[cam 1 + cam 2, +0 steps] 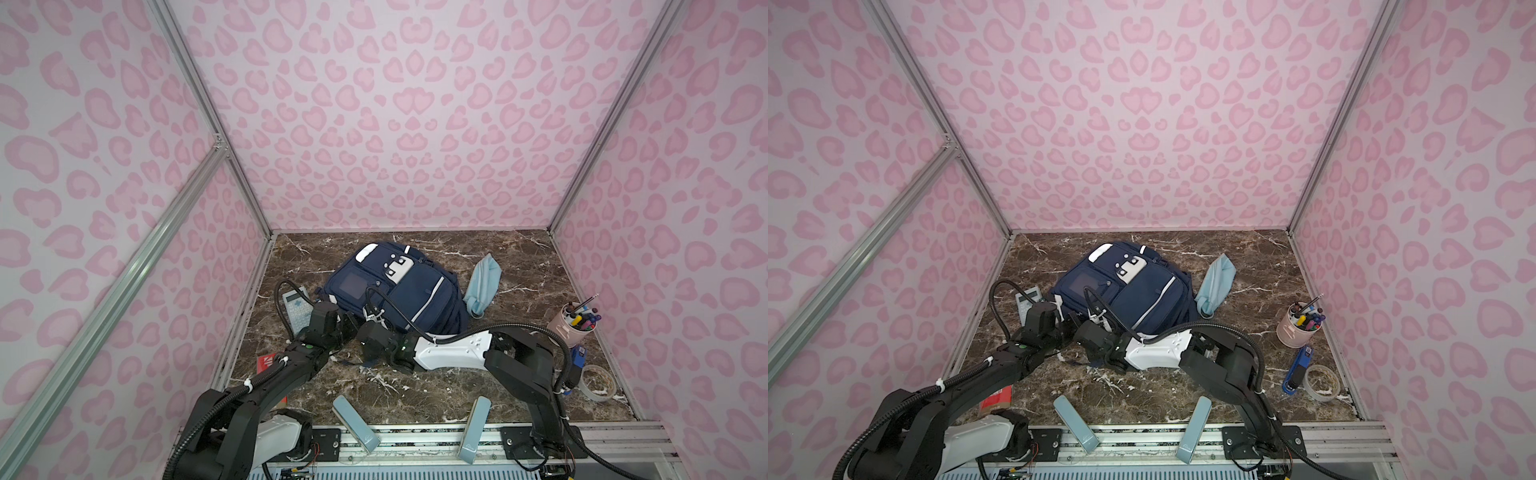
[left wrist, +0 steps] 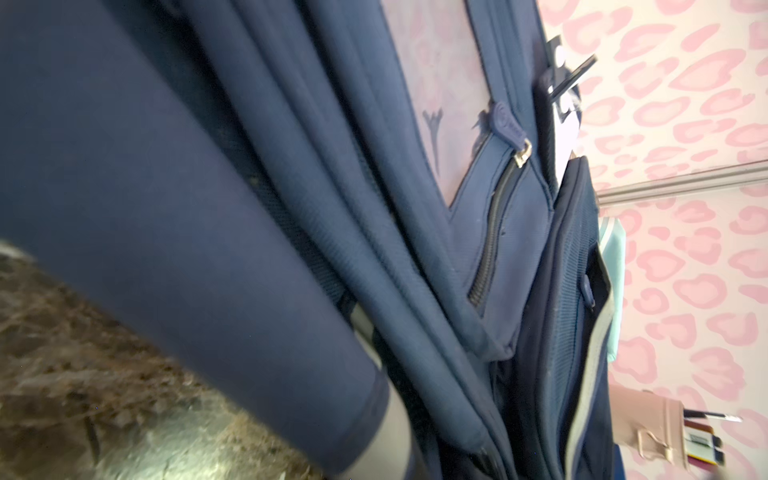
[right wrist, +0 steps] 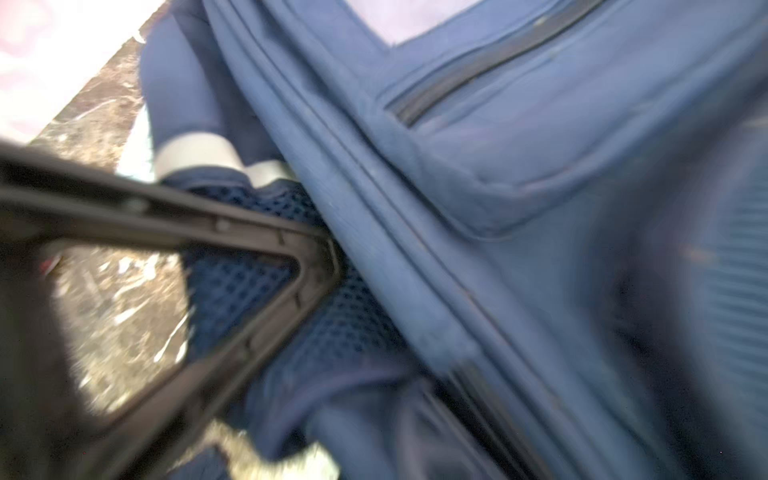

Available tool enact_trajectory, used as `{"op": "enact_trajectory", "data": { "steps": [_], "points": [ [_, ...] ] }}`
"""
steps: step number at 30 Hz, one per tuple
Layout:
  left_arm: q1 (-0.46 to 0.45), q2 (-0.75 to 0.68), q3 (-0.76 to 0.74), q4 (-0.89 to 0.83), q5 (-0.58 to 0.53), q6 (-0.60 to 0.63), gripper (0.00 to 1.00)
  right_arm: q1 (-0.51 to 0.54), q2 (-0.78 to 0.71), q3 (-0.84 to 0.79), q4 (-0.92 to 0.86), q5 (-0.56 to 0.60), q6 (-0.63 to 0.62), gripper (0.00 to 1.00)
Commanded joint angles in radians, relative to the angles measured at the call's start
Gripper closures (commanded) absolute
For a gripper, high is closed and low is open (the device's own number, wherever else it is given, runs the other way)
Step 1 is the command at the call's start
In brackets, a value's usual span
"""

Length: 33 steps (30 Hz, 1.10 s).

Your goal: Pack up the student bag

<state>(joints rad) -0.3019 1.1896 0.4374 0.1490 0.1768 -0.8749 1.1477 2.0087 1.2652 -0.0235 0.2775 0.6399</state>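
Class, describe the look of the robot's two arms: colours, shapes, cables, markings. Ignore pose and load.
Both arms are boxy matt-black segments with one white shell each: the left arm near its base, the right arm on its forearm. A ribbed black cable loops along each, held by white ties. A green light glows near each wrist.

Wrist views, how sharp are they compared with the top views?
Right wrist view: smeared throughout, backpack fabric and a dark triangular frame both soft. Left wrist view: the near strap blurs, the zipper pull is fairly crisp. Both top views: sharp, evenly lit, wide-angle perspective splaying the walls.
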Motion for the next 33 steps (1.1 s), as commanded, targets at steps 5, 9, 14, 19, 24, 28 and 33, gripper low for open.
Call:
{"op": "enact_trajectory", "data": {
  "steps": [5,9,14,19,24,28,33],
  "points": [
    [0.071,0.03,0.068,-0.03,-0.016,0.056,0.97,-0.038,-0.112,-0.102,-0.087,-0.182,0.044,1.0],
    [0.083,0.08,0.117,-0.023,0.0,0.055,0.97,-0.023,-0.195,-0.188,-0.152,-0.154,0.041,1.0],
    [0.097,0.184,0.204,-0.034,0.002,0.079,0.97,-0.029,-0.372,-0.413,-0.181,-0.146,0.057,1.0],
    [0.115,0.237,0.243,0.023,0.016,0.091,0.97,-0.074,-0.558,-0.605,-0.198,-0.124,0.056,1.0],
    [0.128,0.315,0.333,-0.003,0.005,0.116,0.95,-0.154,-0.648,-0.661,-0.212,-0.123,0.014,1.0],
    [0.124,0.259,0.316,0.015,-0.014,0.144,0.16,-0.117,-0.623,-0.586,-0.139,-0.176,0.001,1.0],
    [0.125,0.032,0.237,-0.157,-0.09,0.138,0.06,-0.071,-0.483,-0.423,-0.032,-0.22,0.01,1.0]
  ]
}}
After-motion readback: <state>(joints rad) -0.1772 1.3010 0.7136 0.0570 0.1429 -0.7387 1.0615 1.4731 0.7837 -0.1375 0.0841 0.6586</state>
